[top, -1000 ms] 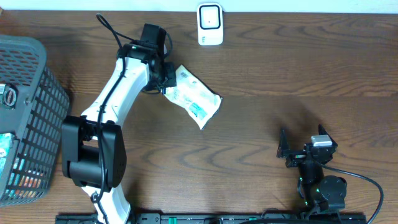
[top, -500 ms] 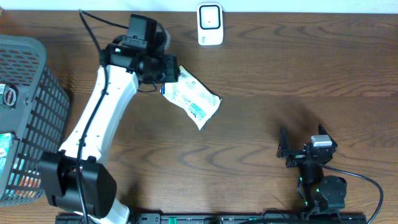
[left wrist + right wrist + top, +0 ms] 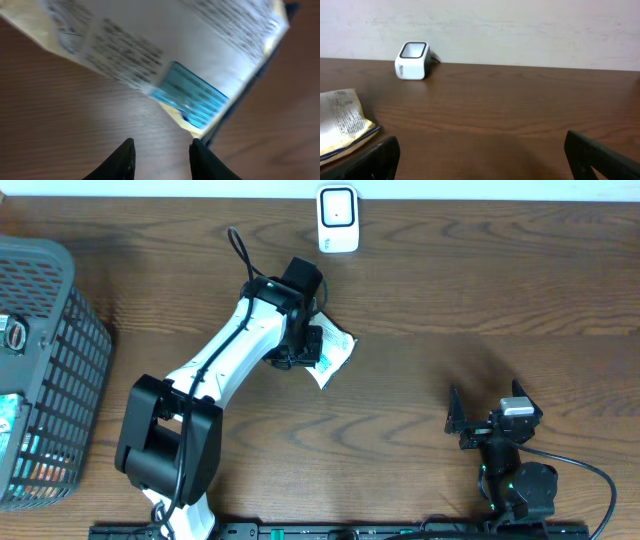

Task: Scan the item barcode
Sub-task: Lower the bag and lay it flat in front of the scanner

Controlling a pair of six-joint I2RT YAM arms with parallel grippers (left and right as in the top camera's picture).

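Just one crinkly white pouch (image 3: 338,348) under left gripper (image 3: 161,150), jaws slightly apart, empty. One boxy white scanner (image 3: 338,218) at bench's far edge; right gripper (image 3: 485,150) gaping.

The packet (image 3: 337,352) lies on the worktop (image 3: 450,300) left of centre, partly under the left gripper (image 3: 305,348). The scanner (image 3: 338,218) stands behind it at the far edge. The basket (image 3: 60,330) sits at the left edge. The right gripper (image 3: 485,402) is well apart, near right.
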